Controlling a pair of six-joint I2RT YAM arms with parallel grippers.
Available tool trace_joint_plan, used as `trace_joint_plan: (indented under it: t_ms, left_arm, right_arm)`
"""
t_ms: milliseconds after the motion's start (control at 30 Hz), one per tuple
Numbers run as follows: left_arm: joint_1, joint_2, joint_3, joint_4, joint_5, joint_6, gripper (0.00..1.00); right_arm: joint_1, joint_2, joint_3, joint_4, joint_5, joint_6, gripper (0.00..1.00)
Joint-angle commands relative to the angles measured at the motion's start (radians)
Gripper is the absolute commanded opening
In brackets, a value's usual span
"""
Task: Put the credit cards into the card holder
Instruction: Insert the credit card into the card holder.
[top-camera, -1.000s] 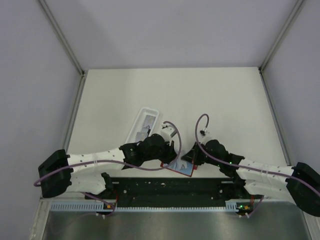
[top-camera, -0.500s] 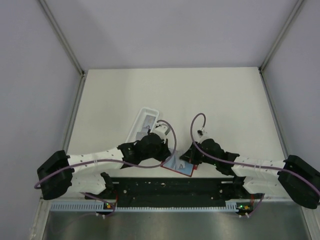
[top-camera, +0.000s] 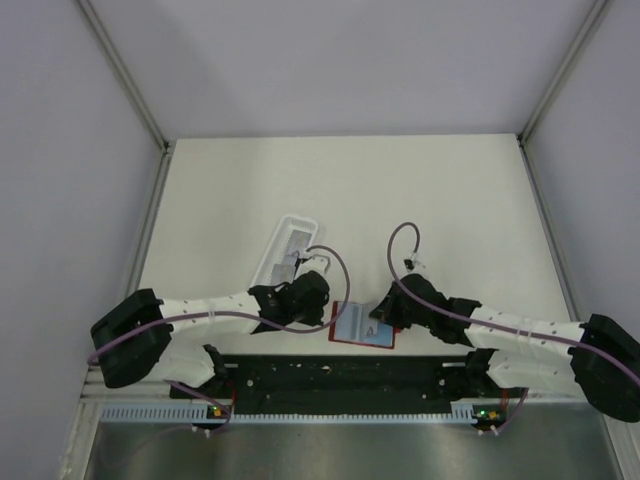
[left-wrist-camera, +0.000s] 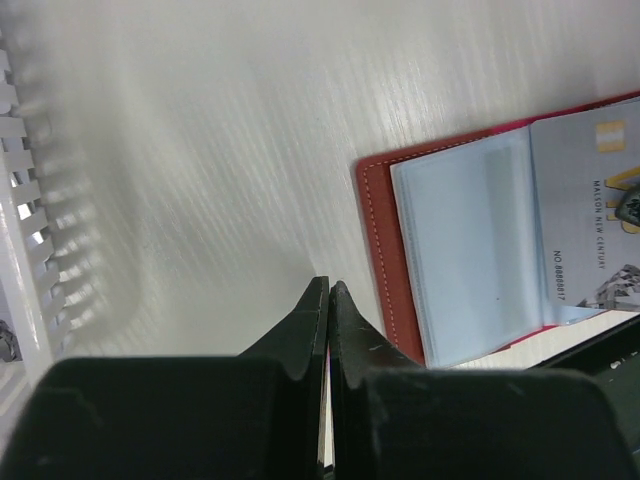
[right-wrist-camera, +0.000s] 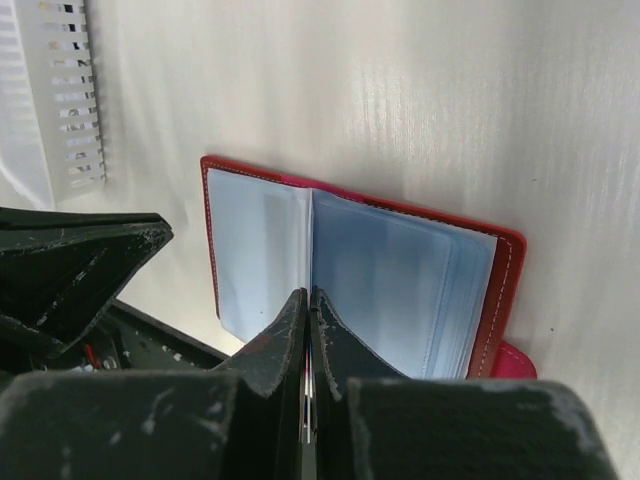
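Note:
The red card holder (top-camera: 347, 327) lies open on the table near the front edge, its pale pockets up; it also shows in the left wrist view (left-wrist-camera: 382, 240) and the right wrist view (right-wrist-camera: 507, 262). My right gripper (top-camera: 380, 317) (right-wrist-camera: 308, 293) is shut on a grey credit card (left-wrist-camera: 588, 170), its tips at the holder's middle fold. The card's thin edge shows between the fingers. My left gripper (top-camera: 322, 305) (left-wrist-camera: 328, 288) is shut and empty, on the table just left of the holder. More cards lie in the white tray (top-camera: 288, 250).
The long white slotted tray shows at the left edge of the left wrist view (left-wrist-camera: 20, 210) and at the top left of the right wrist view (right-wrist-camera: 60, 100). The black base rail (top-camera: 340, 375) runs just in front of the holder. Grey walls enclose the table.
My left gripper has drawn back to the left, off the card holder. The holder now lies open and more fully in view. My right gripper stays at its right half with the card.

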Motion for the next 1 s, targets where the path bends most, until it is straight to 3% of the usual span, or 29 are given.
trace_joint_plan:
  t_ms: [0,433,600,733,833,967]
  left_arm:
    - [0.003,-0.029,0.008,-0.004,-0.038,-0.02,0.0]
    - [0.003,-0.095,-0.016,0.039,-0.004,0.014,0.0]
    - [0.002,-0.114,-0.015,0.116,0.08,0.06,0.0]
    - [0.0,-0.108,-0.01,0.165,0.134,0.086,0.0]
    - [-0.005,-0.094,-0.005,0.162,0.142,0.086,0.0]
    - [-0.006,-0.107,-0.036,0.174,0.148,0.068,0.0]
  right_arm:
    - [0.013,0.014,0.1,-0.186,0.045,-0.057,0.0]
    - [0.011,-0.009,0.18,-0.294,0.047,-0.321,0.0]
    - [0.011,-0.101,0.176,-0.274,0.039,-0.295,0.0]
    - [0.011,-0.231,0.072,-0.081,-0.005,-0.244,0.0]
    - [0.011,-0.329,-0.022,-0.027,0.042,-0.155,0.0]
    - [0.011,-0.452,-0.071,-0.033,0.097,-0.172,0.0]
